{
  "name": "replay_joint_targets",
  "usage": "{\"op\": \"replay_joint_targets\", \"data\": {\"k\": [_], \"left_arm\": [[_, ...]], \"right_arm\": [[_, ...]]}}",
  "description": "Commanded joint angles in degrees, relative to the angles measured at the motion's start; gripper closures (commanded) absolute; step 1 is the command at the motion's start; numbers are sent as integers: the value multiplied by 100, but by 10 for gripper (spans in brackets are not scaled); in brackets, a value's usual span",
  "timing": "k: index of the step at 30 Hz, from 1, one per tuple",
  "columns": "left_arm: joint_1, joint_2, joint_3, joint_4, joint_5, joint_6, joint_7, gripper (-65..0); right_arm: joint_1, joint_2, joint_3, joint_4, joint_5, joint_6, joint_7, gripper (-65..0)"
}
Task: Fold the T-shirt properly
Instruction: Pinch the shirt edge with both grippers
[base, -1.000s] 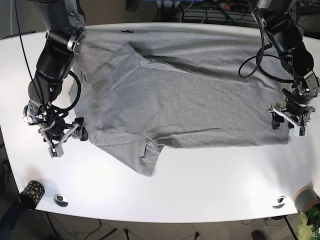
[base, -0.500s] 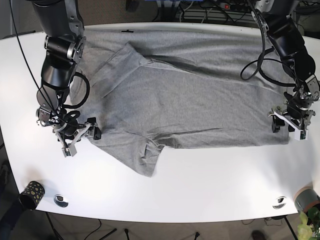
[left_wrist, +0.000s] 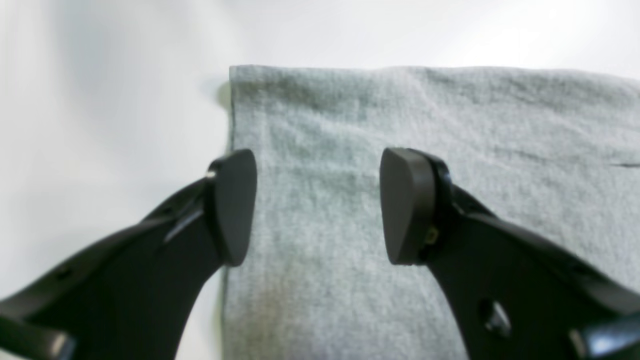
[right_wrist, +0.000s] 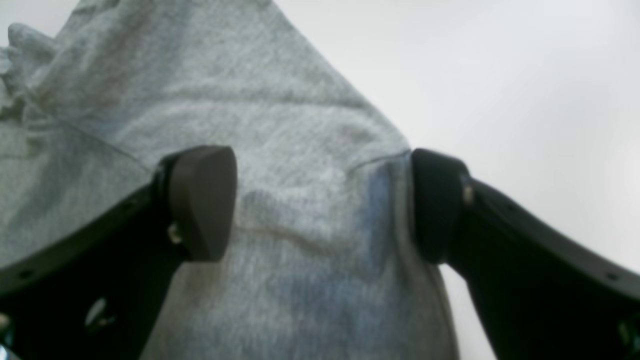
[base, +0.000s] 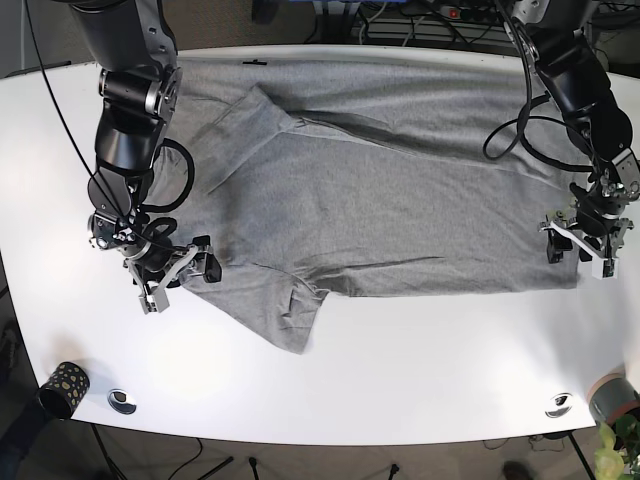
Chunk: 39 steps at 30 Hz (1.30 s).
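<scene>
**Both grippers set at opposite ends of the shirt**

A grey shirt (base: 370, 190) is laid flat across the white table (base: 420, 370), one sleeve folded inward. The left gripper (left_wrist: 317, 205) is held partly open over the hem corner, one finger (left_wrist: 232, 205) at the cloth's edge. The right gripper (right_wrist: 320, 202) is spread wide, straddling a sleeve edge. Whether the right gripper's pads touch the cloth cannot be told from these blurred views. A patterned cup (base: 63, 386) stands at the table's corner.
</scene>
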Motion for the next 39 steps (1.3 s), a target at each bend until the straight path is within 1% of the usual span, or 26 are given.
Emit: {"op": "replay_joint_targets", "data": {"k": [1, 3, 5, 7, 9, 12, 14, 16, 20, 24, 30, 34, 39], "left_arm": [[-127, -128, -19, 85, -74, -8, -116, -367], [-135, -128, -19, 76, -74, -8, -116, -368], [-144, -128, -19, 68, -74, -8, -125, -369], [-171, -128, -19, -29, -74, 44, -134, -369], [-259, -155, -2, -302, -74, 291, -134, -371], [-672, -313, 104, -882, -74, 642, -134, -371], [-874, -401, 192, -1269, -83, 774, -142, -372], [-1138, -515, 227, -1699, -91, 897, -178, -372], [-1533, -612, 236, -2341, -83, 1038, -494, -372], [-1876, -770, 253, -3097, -74, 1038, -802, -372], [-2333, -964, 851, -4187, -100, 1047, -1285, -372], [-2351, -964, 1027, -4354, -91, 1047, -1496, -372], [-2351, -964, 1027, -4530, -83, 1055, -1540, -372]], "right_arm": [[166, 103, -5, -120, 33, 32, -7, -509], [166, 103, -14, -182, 25, 32, 2, -507], [166, 85, -14, -182, 16, 32, 11, -485], [166, 77, -14, -182, 16, 32, 20, -409], [175, 68, -14, -182, 16, 32, 20, -315], [183, 59, -14, -182, 16, 32, 20, -165], [183, 59, -23, -182, 16, 32, 20, -94], [183, 59, -23, -182, 16, 32, 20, -40], [183, 59, -23, -182, 16, 32, 20, -35], [183, 59, -23, -182, 16, 32, 20, -35], [183, 68, -14, -182, 51, 32, 20, -35], [175, 68, 3, -182, 60, 32, 20, -35], [175, 77, 12, -182, 60, 32, 20, -35]]}}
